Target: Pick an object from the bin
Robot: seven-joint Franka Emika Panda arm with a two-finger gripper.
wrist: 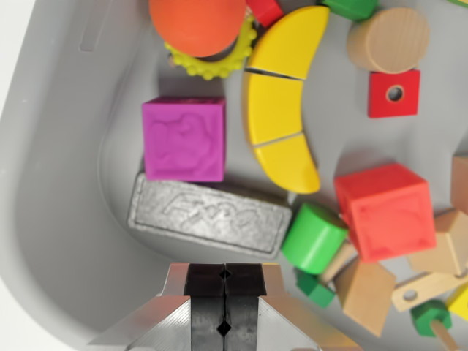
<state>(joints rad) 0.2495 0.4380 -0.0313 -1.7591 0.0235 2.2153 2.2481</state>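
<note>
I see my gripper (224, 292) with jaws pressed together on nothing, above the grey bin (66, 219), silver bar (208, 216) just beyond fingertips, magenta cube (184, 139) touching it, yellow banana (284, 95) beside

Your gripper (224, 274) enters from the bottom edge of the wrist view, centred. Its two black finger pads (207, 292) are pressed flat together with nothing between them, flanked by the silver metal finger bodies.

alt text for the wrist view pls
The robot's closed black gripper hovers empty above a grey embossed metal bar in a grey plastic bin, with a magenta cube, yellow wooden banana, green cylinder and red cube nearby.
</note>
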